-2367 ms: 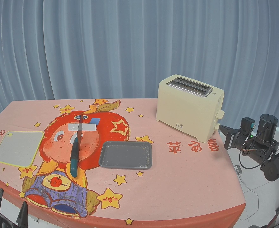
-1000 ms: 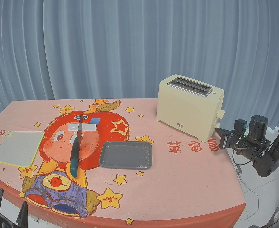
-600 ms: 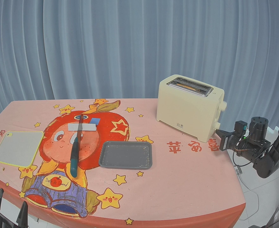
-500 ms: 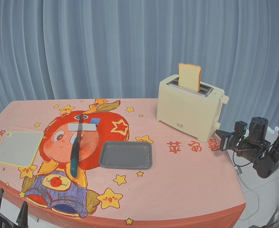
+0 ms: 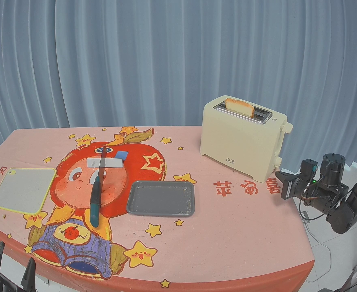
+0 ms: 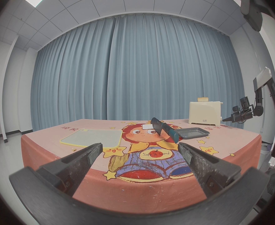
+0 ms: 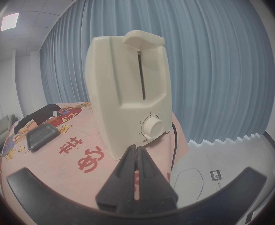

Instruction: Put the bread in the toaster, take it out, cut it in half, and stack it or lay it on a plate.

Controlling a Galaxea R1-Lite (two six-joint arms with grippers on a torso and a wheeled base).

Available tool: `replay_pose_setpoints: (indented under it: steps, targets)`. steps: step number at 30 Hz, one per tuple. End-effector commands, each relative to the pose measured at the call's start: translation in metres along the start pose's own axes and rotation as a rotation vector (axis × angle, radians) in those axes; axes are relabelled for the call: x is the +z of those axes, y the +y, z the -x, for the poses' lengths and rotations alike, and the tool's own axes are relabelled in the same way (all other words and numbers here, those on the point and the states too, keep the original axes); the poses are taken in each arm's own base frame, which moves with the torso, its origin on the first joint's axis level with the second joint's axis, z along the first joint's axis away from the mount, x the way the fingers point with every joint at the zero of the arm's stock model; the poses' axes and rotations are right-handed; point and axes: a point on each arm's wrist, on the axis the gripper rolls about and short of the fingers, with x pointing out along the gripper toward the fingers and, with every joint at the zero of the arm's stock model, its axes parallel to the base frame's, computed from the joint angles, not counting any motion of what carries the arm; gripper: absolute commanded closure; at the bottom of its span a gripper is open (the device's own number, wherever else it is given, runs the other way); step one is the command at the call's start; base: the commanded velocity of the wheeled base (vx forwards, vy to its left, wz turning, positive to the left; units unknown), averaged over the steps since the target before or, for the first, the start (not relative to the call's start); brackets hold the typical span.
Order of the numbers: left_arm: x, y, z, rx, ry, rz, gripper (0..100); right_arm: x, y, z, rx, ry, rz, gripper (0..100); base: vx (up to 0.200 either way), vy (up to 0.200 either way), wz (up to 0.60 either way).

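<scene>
We see the bread (image 5: 239,107) sitting low in the toaster (image 5: 243,140), right of centre on the worktop (image 5: 227,232). Our right end effector (image 5: 278,174), pinched closed and empty, points at its side; our left end effector (image 5: 14,256), lower left, gapes wide.

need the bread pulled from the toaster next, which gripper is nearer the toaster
Right. The right gripper sits just off the lever end of the toaster, past the right edge of the table. The left gripper is low at the near left corner, far from it.
</scene>
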Motion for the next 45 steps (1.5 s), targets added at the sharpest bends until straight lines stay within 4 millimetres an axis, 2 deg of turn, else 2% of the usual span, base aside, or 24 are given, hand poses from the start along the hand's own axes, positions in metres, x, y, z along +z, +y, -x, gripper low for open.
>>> replay_pose_setpoints:
  steps: [1,10,15,20,30,38,45]
  targets:
    - [-0.005,0.0,0.0,0.001,0.003,0.001,0,0.005,0.005,0.014,-0.004,-0.026,0.005,100,0.0,0.0,0.0]
    - [-0.005,0.0,0.0,0.001,0.003,0.0,0,0.0,0.013,0.028,-0.021,-0.084,0.026,100,0.0,0.0,0.0]
    - [-0.005,0.0,0.0,0.001,0.003,0.0,0,0.009,0.02,0.034,-0.018,-0.16,0.04,100,0.0,0.0,0.0]
    - [-0.005,0.0,0.0,0.001,0.003,0.001,0,0.03,0.027,0.047,0.005,-0.252,0.047,100,0.0,0.0,0.0]
    - [-0.005,0.0,0.0,0.001,0.003,0.001,0,0.054,0.027,0.063,0.016,-0.366,0.052,100,0.0,0.0,0.0]
    - [-0.005,0.0,0.0,0.001,0.003,0.0,0,0.06,0.028,0.076,0.018,-0.325,0.05,100,0.0,0.0,0.0]
    - [-0.005,0.0,0.0,-0.001,0.003,0.001,0,0.061,0.028,0.077,0.018,-0.328,0.05,100,0.0,0.0,0.0]
